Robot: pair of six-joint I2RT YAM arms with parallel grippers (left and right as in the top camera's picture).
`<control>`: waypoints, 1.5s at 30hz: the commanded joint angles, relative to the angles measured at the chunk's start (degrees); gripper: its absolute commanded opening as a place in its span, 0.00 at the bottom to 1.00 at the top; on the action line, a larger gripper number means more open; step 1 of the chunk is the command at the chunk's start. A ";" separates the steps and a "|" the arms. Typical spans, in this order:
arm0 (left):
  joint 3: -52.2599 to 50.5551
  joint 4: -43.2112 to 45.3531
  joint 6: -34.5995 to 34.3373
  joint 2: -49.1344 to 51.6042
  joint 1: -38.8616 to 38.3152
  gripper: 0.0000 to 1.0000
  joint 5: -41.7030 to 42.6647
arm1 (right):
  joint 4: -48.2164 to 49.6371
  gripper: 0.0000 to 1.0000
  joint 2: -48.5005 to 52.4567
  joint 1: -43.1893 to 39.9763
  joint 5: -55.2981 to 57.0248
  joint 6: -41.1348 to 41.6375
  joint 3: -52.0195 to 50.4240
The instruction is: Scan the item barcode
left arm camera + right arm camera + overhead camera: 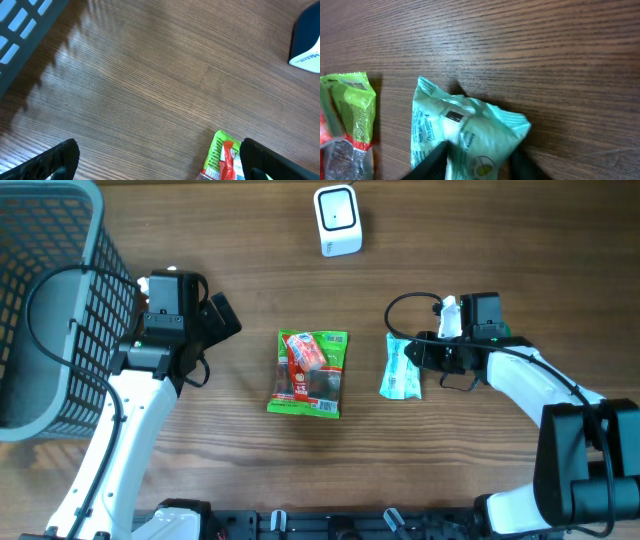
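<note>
A mint-green packet (400, 370) lies right of centre on the wooden table, with a small black barcode (454, 116) on its upper face. My right gripper (415, 358) is down on it. In the right wrist view the packet (465, 130) is bunched up between the two dark fingers (432, 162) of the right gripper (477, 162), which press on it from both sides. A white scanner (337, 220) stands at the back centre. My left gripper (222, 315) hovers to the left, wide open (160, 160), with only bare table between its fingers.
A green and red snack packet (310, 373) lies at the table's centre, its corner showing by the left gripper's right finger (270, 160). A grey mesh basket (40, 310) fills the far left. The scanner's edge (306, 42) shows in the left wrist view.
</note>
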 commanded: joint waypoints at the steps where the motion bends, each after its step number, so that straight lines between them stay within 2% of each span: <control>1: 0.44 0.15 0.09 0.04 0.37 1.00 -0.52 | 0.09 0.15 0.50 0.17 0.57 0.26 -0.52; 3: 0.44 0.15 0.09 0.04 0.37 1.00 -0.52 | 0.48 0.06 0.50 0.17 0.57 0.20 -0.52; 6: 0.44 0.15 0.09 0.04 0.37 1.00 -0.52 | 0.81 0.06 0.50 0.17 0.57 0.00 -0.52; 8: 0.44 0.15 0.09 0.04 0.37 1.00 -0.52 | 0.79 0.13 0.50 0.17 0.55 0.02 -0.52; 10: 0.44 0.15 0.09 0.04 0.37 1.00 -0.52 | 0.94 0.25 0.50 0.17 0.55 0.07 -0.52; 13: 0.44 0.15 0.09 0.04 0.37 1.00 -0.52 | 1.73 0.31 0.50 0.17 0.55 0.07 -0.52; 19: 0.44 0.15 0.09 0.04 0.37 1.00 -0.52 | 2.32 0.28 0.50 0.17 0.55 0.04 -0.52; 22: 0.44 0.15 0.09 0.04 0.37 1.00 -0.52 | 1.81 0.20 0.50 0.17 0.55 0.04 -0.52; 25: 0.44 0.15 0.09 0.04 0.37 1.00 -0.52 | -0.11 0.27 0.50 0.17 0.57 -0.26 -0.55; 29: 0.44 0.15 0.09 0.04 0.37 1.00 -0.52 | -6.88 0.22 0.50 0.17 0.55 3.26 -0.59; 31: 0.44 0.15 0.09 0.04 0.37 1.00 -0.52 | -11.37 0.29 0.46 0.17 -0.31 8.15 -0.57; 34: 0.44 0.15 0.09 0.04 0.37 1.00 -0.52 | -12.59 0.55 0.44 0.17 -5.55 8.63 -0.57; 36: 0.44 0.15 0.09 0.04 0.37 1.00 -0.52 | -10.16 0.58 0.44 0.17 -3.06 8.57 -0.52; 38: 0.44 0.15 0.09 0.04 0.37 1.00 -0.52 | -7.34 0.54 0.44 0.17 -0.20 6.32 -0.52; 40: 0.44 0.15 0.09 0.04 0.37 1.00 -0.52 | -9.33 0.52 0.44 0.17 -0.35 5.86 -0.52; 45: 0.44 0.15 0.09 0.04 0.37 1.00 -0.52 | -20.52 0.66 0.44 0.17 -0.33 6.14 -0.55</control>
